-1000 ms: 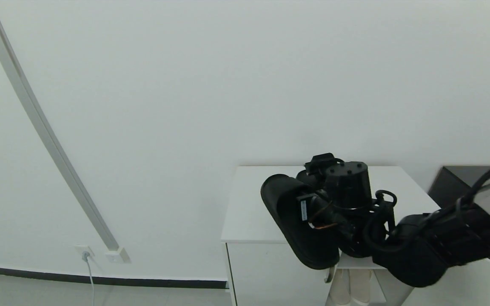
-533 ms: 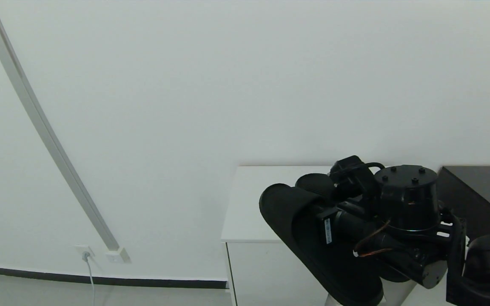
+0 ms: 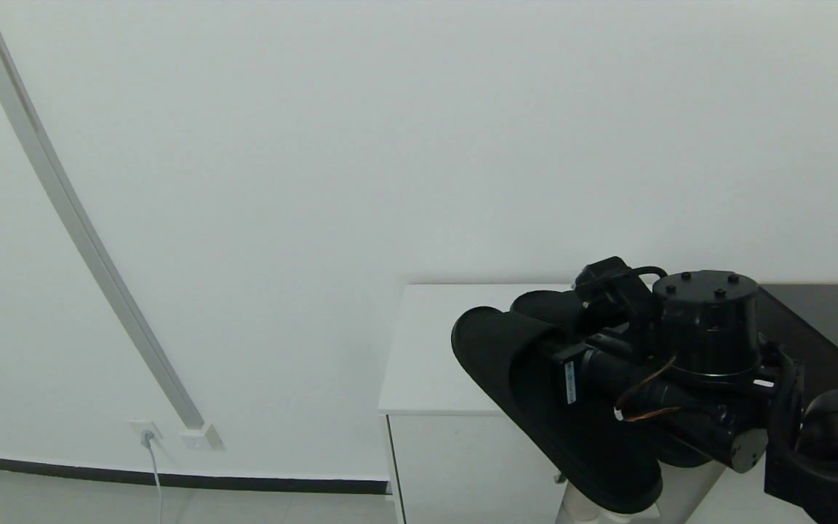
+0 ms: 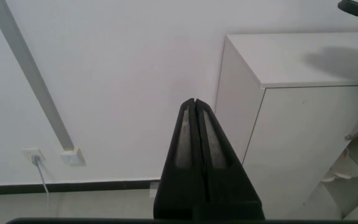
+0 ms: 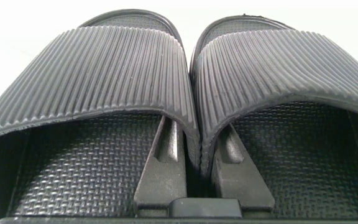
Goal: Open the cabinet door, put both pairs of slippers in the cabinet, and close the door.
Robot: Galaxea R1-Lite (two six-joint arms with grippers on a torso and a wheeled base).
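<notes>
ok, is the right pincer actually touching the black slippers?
Touching. The right wrist view shows the right pincer with one finger inside each of the black slippers, and their adjoining sidewalls pinched between the fingers.

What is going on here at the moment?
The right gripper holds a pair of black slippers raised in front of the white cabinet. It has one finger inside each slipper, pinching their inner walls together. The left gripper is shut and empty, pointing toward the cabinet's left corner. A shelf shows at the cabinet's front, so it seems open. The slippers are not yet inside.
</notes>
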